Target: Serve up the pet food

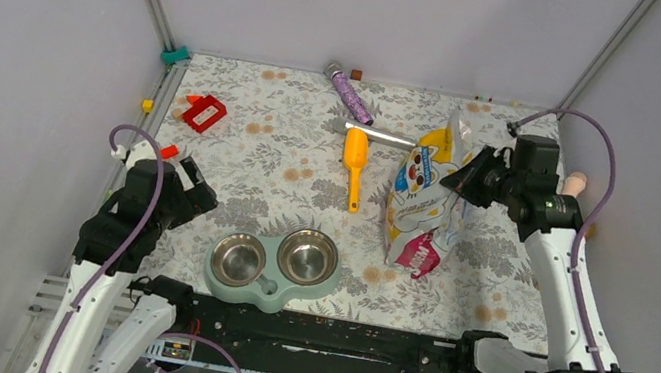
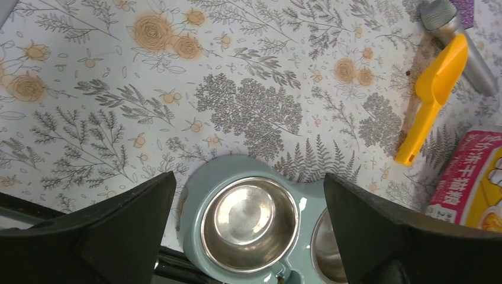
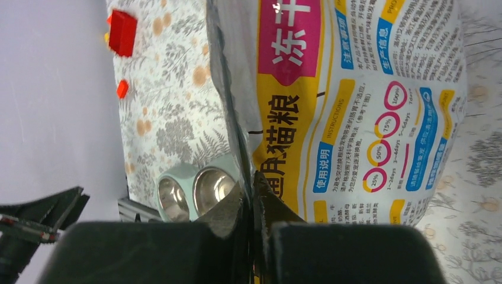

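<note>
The grey-and-orange floral patterned surface [image 1: 289, 169] fills the scene, and the biggest thing on it is the yellow, white and pink cartoon-cat foil bag [image 1: 419, 207], over on the right side. The right fingers [image 1: 459, 180] are pinched tight on the bag's side seam, foil squeezed between them and barely a sliver of gap in the wrist view. The pet food itself is out of sight inside that bag; only the printed foil shows. The bag's pink end points toward the near edge; I cannot tell whether it rests on the surface.

Near the front edge, left of the bag, sits the pale green double feeder [image 1: 270, 296], its two round steel bowls showing bare shiny metal. The left fingers [image 1: 202, 187] are spread wide, gripping nothing; from the wrist camera they frame the feeder's left bowl, and from above they sit just left of the feeder.

Between the feeder and the back wall lies the orange plastic scoop [image 1: 354, 165], handle toward the front, close beside the bag. Behind it, a purple glittery tube [image 1: 350, 96] lies slanted, and far left, a small red block [image 1: 205, 112].
</note>
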Tool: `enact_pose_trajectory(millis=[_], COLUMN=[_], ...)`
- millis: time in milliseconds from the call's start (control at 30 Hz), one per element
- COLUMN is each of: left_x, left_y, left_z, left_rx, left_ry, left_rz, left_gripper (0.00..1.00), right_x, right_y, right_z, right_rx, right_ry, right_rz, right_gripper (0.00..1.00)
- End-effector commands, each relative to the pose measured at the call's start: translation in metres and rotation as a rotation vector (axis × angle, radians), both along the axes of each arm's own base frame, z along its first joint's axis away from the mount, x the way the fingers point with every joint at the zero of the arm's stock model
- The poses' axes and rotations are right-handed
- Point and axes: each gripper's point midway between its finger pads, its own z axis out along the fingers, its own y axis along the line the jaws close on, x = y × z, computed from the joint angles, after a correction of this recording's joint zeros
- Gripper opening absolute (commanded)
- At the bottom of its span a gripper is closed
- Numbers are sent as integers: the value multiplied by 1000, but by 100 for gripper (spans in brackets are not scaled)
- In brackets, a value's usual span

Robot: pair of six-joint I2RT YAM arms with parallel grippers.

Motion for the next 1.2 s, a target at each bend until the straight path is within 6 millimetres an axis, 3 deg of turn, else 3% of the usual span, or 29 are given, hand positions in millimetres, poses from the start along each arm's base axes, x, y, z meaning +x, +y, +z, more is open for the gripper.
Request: enact_pose_trajectory(millis=[0, 200, 500, 667, 867, 1067, 1133, 1167], left_x=[14, 16, 12, 11, 10, 6, 5, 3], left_y=[-13, -21, -26, -27, -28, -27, -23, -20], left_z=[10, 7, 7, 11, 12, 15, 19, 21], left_rx=[-60, -89, -111, -102, -105, -76, -54, -41], left_ry=[-56, -32, -46, -56, -57, -48, -48, -44], left_rz=[-36, -66, -90, -105, -118, -148, -140, -134], left_gripper=[99, 99, 99, 99, 99, 99, 99, 99], right_x=[-26, -62, -100, -125, -125, -117, -114, -113], right_y=[64, 91, 128, 143, 149, 141, 134, 131], right_z=[125, 139, 117, 127, 120, 87, 82, 79], right_rx=[239, 308, 319, 328, 316, 204, 163, 141], right_ry=[-424, -484, -473, -534, -519, -437, -438, -438], right_rz=[250, 374, 578, 713, 733, 698, 668, 659], right_gripper=[0, 0, 0, 0, 0, 0, 7, 15])
